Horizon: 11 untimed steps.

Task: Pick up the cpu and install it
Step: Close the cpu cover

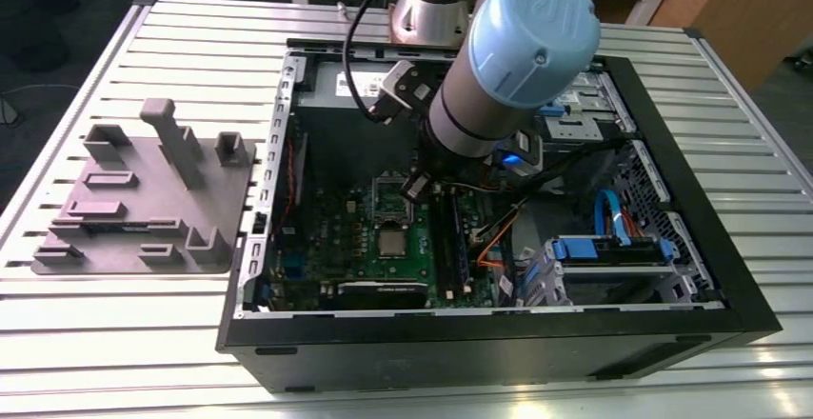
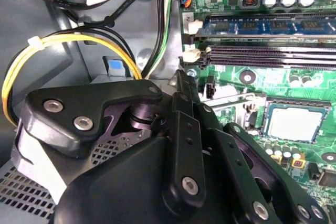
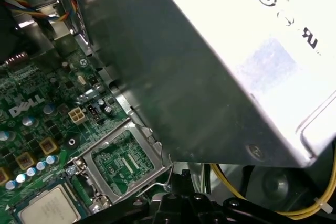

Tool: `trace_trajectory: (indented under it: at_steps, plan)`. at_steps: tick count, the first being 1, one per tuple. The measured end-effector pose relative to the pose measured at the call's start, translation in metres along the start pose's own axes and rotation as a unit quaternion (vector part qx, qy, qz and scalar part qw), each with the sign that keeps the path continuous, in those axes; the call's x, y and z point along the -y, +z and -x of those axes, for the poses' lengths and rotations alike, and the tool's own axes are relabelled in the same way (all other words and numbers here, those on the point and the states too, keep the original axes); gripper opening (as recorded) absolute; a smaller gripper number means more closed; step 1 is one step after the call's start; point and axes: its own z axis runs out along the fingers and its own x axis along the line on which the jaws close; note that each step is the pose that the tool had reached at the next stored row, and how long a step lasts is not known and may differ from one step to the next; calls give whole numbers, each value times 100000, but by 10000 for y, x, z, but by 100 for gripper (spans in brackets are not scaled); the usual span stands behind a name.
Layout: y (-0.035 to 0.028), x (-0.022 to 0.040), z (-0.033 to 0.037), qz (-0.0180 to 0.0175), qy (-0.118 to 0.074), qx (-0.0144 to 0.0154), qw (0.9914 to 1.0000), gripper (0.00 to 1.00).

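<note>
Judging progress, we see the cpu (image 1: 390, 241) lying on the motherboard (image 1: 343, 233) beside the empty socket (image 3: 122, 161); jaws shut on nothing.

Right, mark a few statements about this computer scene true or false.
1. The cpu lies on the green motherboard. True.
2. The gripper holds the cpu. False: the cpu lies on the board, apart from the gripper.
3. The grey plate with upright blocks lies inside the case. False: it lies on the table, to the exterior view's left of the case.
4. The arm reaches down into the open case. True.
</note>
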Motion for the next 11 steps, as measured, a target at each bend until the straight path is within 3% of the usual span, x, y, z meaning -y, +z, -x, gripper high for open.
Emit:
trace_trajectory:
  at_steps: [5,8,11]
  plan:
    - [-41,-18,4,-546,92,-727,99996,10]
    - [-65,-29,8,-1034,180,-1369,99985,10]
    - [-99,-42,13,-1324,228,-1758,99976,10]
